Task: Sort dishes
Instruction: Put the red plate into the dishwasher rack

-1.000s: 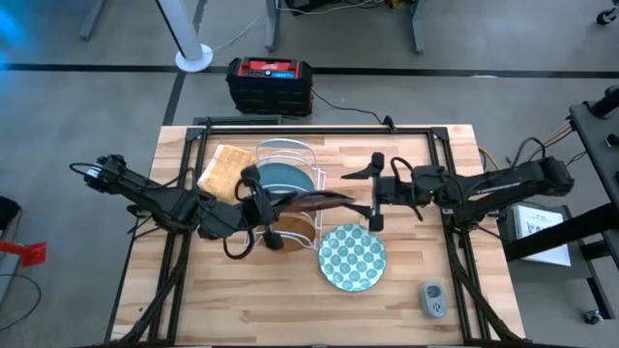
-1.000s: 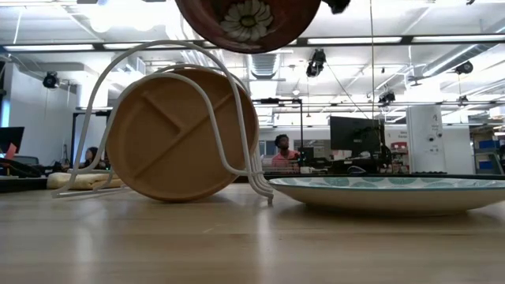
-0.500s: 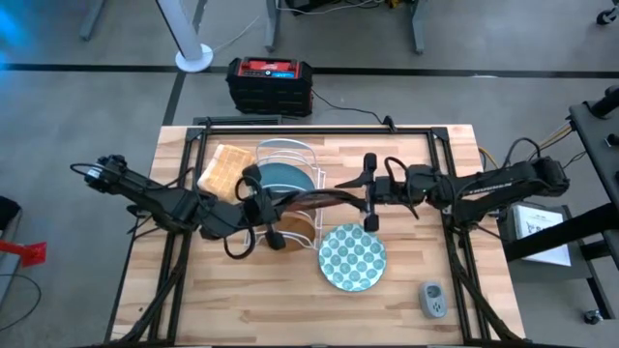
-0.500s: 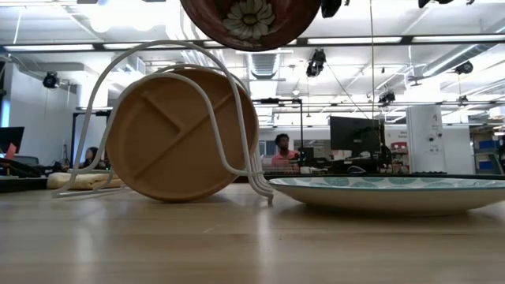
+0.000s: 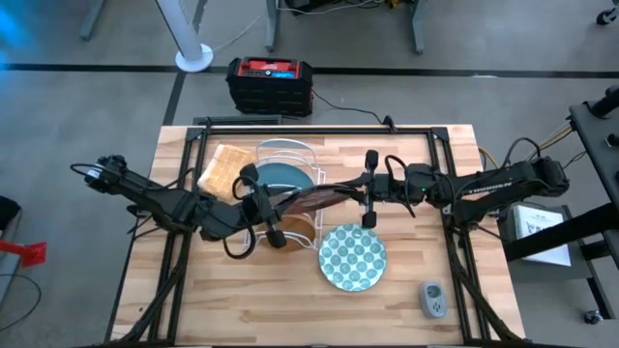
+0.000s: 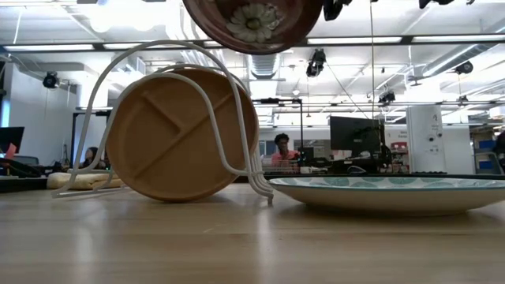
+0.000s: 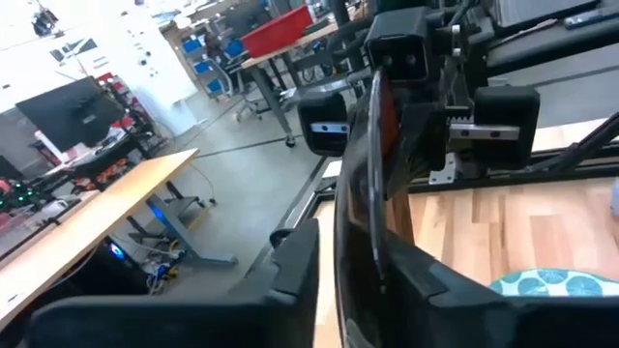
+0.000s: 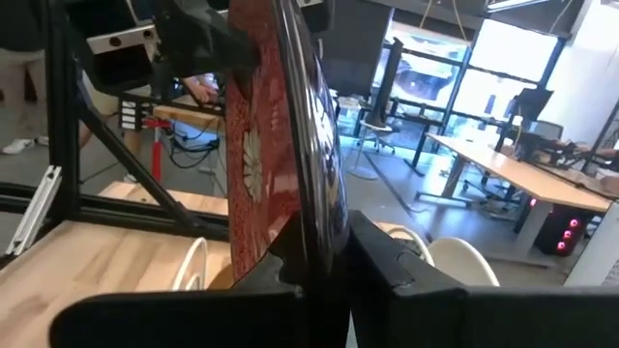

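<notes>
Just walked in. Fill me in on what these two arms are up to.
Both arms meet over the middle of the table at the red flowered plate, held in the air above the white wire rack. The right gripper is clamped on one edge; the left gripper has the opposite edge between its fingers. It looks like a handover. A wooden divided plate stands in the rack; the teal dotted plate lies flat nearby.
</notes>
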### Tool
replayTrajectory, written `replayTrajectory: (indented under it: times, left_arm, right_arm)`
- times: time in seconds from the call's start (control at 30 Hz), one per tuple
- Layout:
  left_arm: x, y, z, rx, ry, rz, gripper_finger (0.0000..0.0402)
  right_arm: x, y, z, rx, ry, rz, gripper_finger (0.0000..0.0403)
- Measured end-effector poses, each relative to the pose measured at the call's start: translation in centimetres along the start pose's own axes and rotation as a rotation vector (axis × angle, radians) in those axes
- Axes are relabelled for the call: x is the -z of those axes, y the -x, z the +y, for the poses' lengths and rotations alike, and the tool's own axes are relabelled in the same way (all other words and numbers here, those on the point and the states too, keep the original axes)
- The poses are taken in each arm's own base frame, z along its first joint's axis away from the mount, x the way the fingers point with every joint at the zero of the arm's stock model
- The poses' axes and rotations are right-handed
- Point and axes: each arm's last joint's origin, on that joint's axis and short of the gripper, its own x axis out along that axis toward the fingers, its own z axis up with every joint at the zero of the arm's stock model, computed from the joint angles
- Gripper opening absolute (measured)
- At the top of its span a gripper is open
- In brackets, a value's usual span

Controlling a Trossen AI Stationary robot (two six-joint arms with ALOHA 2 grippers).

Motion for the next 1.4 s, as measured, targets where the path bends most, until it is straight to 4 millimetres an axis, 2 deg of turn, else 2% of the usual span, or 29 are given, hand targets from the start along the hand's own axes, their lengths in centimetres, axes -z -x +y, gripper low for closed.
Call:
replayTrajectory:
  times: [0.13,0.3,0.53,0.7,1.07,1.27,1.4]
  left_arm:
    - [0.0,-0.1,0.1,-0.017,0.01,0.002,0.0112]
    - [0.1,-0.1,0.4,-0.126,-0.023,0.028,0.0162]
    - [0.0,0.0,0.8,-0.178,-0.064,0.04,0.0204]
    - [-0.1,0.2,1.3,-0.206,-0.091,0.045,0.0213]
    - [0.0,0.9,2.2,-0.213,-0.133,0.064,0.0213]
    - [0.4,1.2,2.9,-0.368,-0.204,0.138,0.0213]
    - [0.8,1.3,3.0,-0.389,-0.239,0.163,0.0213]
  right_arm:
    - [0.0,0.0,-0.1,0.002,-0.014,0.003,0.002]
    - [-0.2,0.4,-0.6,0.054,-0.012,0.011,0.0017]
    - [-0.9,1.6,-1.8,0.093,-0.011,0.015,0.0017]
    - [-1.1,2.4,-2.7,0.148,-0.003,0.041,0.0012]
    - [-0.7,2.7,-4.8,0.236,-0.025,0.067,0.0012]
    - [-1.2,3.5,-6.6,0.318,-0.083,0.018,0.0012]
    - [-1.1,3.5,-7.7,0.37,-0.11,-0.004,0.0012]
